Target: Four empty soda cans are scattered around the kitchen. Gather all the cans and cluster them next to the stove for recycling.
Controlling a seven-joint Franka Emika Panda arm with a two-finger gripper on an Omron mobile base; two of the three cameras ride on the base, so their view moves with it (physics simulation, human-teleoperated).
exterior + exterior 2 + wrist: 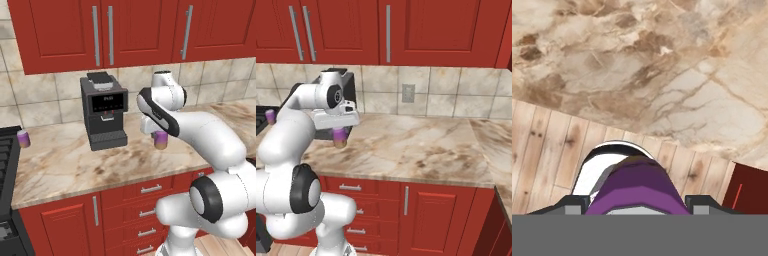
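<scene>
The robot's gripper (637, 202) is clamped on a purple soda can (161, 140), carrying it clear above the beige marbled countertop (75, 165), over its front edge and just right of the black coffee machine (104, 111). A second purple can (23, 138) stands at the countertop's far left end, right beside the black stove (7, 160). Red cabinets (406, 30) hang above the tan tiled wall (446, 90).

White arm bent at the elbow and reaching forward, wrist turned down, gripper (160, 136) pointing downward, fingers (574, 204) closed on a purple can (637, 190)
</scene>
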